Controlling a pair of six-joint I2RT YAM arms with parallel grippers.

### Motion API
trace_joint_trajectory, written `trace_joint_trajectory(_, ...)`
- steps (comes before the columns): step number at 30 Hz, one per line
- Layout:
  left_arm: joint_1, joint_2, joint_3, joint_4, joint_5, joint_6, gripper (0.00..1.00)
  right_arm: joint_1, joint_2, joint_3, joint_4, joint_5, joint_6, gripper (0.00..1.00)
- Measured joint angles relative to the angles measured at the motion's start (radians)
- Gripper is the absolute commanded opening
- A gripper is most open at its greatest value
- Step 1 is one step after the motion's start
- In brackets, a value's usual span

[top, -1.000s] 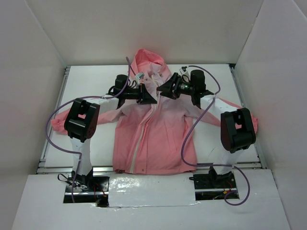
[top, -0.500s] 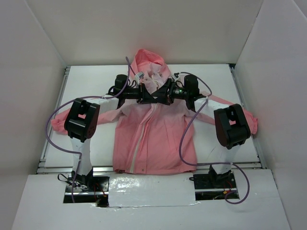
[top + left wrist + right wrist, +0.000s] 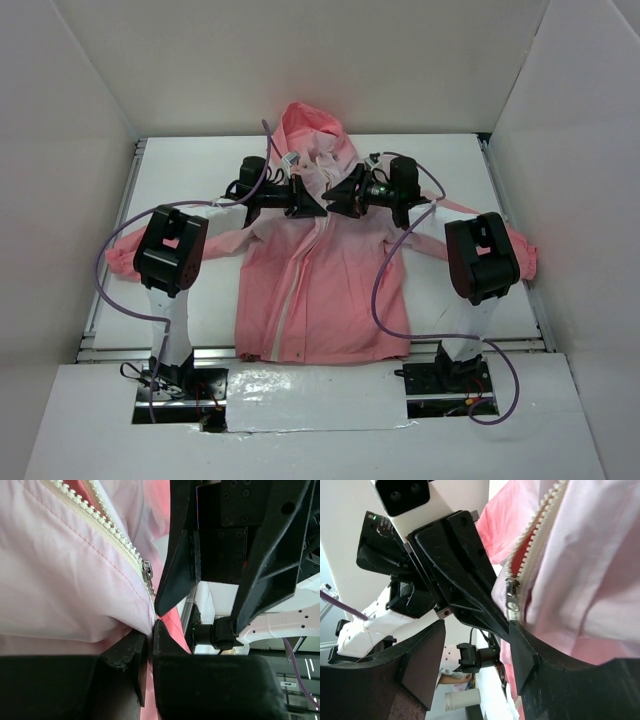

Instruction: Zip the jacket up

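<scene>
1. Jacket (image 3: 320, 290) lies flat and front up in the middle of the table (image 3: 180, 170), hood away from the arm bases, sleeves spread. Looks like a thin, soft, light shell, probably slick. Expect it to bunch and drag unless pinned.
2. Both grippers meet at the chest, just below the hood. Left gripper (image 3: 306, 203) is nearly closed, pinching the fabric edge by the zipper (image 3: 107, 527), just under the slider (image 3: 512, 594). Right gripper (image 3: 340, 200) has its jaws apart and holds nothing; its tip is just beside the slider.
3. Best hold, I'd say: the slider tab for the pull, with the fabric below it taut as an anchor. The tab is small metal and easy to slip off.
4. Views:
   - Top gives layout only; the grippers hide the slider.
   - Left wrist shows the pinch and the teeth parted above the slider.
   - Right wrist shows the slider just above one of its finger tips. Can't tell if it's lined up between the jaws.
</scene>
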Motion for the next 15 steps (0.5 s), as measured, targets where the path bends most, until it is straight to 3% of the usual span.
trace_joint_trajectory(15, 0.001, -0.005, -0.004, 0.002, 0.000, -0.002, 0.00, -0.016, 0.018, 0.000, 0.030, -0.005, 0.023, 0.60)
